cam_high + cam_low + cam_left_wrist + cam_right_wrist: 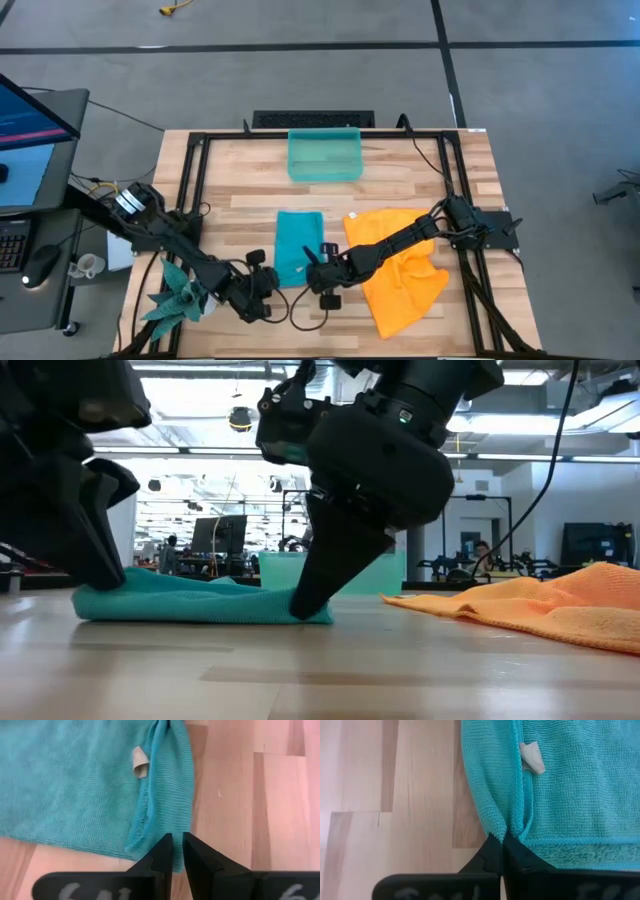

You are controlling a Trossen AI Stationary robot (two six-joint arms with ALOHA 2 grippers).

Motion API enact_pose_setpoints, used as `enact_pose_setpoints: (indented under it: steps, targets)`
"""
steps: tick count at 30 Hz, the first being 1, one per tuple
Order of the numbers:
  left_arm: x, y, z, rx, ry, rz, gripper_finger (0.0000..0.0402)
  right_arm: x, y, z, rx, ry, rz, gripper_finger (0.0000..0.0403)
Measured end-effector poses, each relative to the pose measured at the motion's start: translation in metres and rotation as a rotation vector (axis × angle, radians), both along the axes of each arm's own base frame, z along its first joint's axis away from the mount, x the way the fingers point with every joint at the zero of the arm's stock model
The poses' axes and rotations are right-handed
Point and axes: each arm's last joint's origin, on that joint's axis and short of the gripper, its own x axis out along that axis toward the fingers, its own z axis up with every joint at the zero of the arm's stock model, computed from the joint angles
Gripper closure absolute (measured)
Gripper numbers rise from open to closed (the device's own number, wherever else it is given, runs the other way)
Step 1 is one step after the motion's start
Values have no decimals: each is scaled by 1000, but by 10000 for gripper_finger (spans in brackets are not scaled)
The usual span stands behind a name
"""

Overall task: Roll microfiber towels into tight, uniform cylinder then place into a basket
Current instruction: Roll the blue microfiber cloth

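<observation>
The teal towel (298, 245) lies folded on the bench (400, 195), between the basket (324, 156) at the far side and the two arms at the near edge. The orange towel (400, 270) is spread just beside it. The right pincer (502, 839) is closed on the near corner of the teal towel, pinching the hem. The left pincer (177, 851) stands at the other near corner, nearly closed; the hem seems to be between its fingers, but I cannot be sure. To roll well, I think both corners should lift and turn together, at equal speed, so that the cylinder stays tight and even.
</observation>
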Motion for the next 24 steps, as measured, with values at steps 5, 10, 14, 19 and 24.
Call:
enact_pose_setpoints:
  steps: [5, 10, 14, 19, 24]
  targets:
    - [0, 0, 1, 3, 16, -35, 367, 0, 1, 0, 25, 3, -43, 396]
    - [0, 1, 1, -24, 44, -46, 343, 0, 1, 0, 31, 3, -51, 393]
    - [1, 3, 1, -32, 73, -68, 299, -1, 1, 0, 39, 6, -59, 398]
    - [3, 5, 0, -43, 110, -123, 253, -1, 1, 0, 43, 7, -63, 393]
    - [4, 3, 6, 39, 103, -155, 246, -1, 1, 0, 52, 9, -78, 397]
